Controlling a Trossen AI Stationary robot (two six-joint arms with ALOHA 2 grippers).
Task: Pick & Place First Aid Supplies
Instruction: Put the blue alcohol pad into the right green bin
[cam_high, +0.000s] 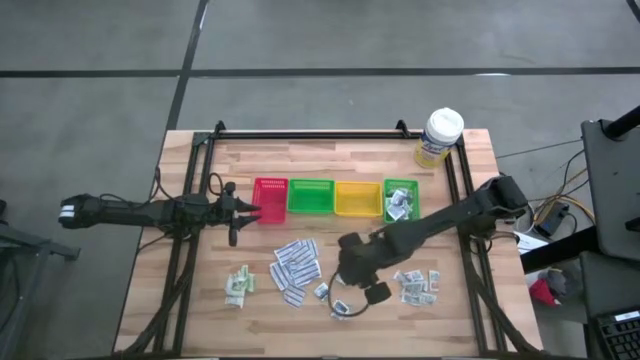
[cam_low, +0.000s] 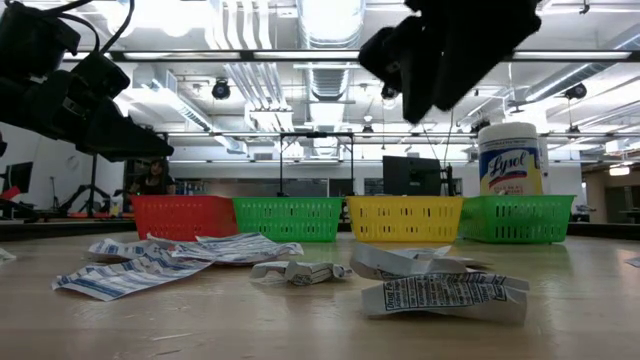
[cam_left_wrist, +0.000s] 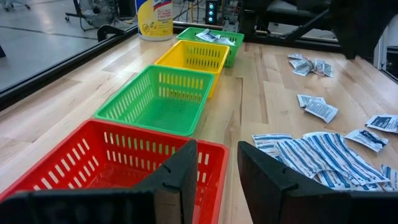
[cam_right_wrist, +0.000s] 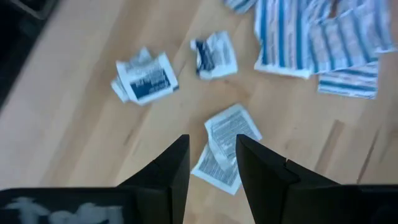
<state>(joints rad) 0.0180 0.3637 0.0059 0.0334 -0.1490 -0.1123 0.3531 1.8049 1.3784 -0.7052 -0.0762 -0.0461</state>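
My right gripper (cam_right_wrist: 211, 163) hangs open above the table's near middle (cam_high: 348, 280), its fingers pointing down over a white printed packet (cam_right_wrist: 225, 148). Two more small packets (cam_right_wrist: 144, 77) (cam_right_wrist: 213, 55) lie flat just to its left and nearer the table's front edge. The long white-blue strips (cam_high: 296, 264) form a heap to its left, with pale green sachets (cam_high: 238, 285) farther left. A pile of small packets (cam_high: 416, 285) lies to its right. My left gripper (cam_left_wrist: 216, 165) waits open at the red tray's (cam_left_wrist: 112, 163) near-left corner (cam_high: 243, 208), with nothing between its fingers.
Red, green (cam_high: 311, 197), yellow (cam_high: 357, 198) and a second green tray (cam_high: 401, 200) stand in a row across the table's middle; the last holds a few packets. A white-lidded yellow-labelled tub (cam_high: 439, 137) stands at the far right corner. Black rails (cam_high: 468, 210) frame the table.
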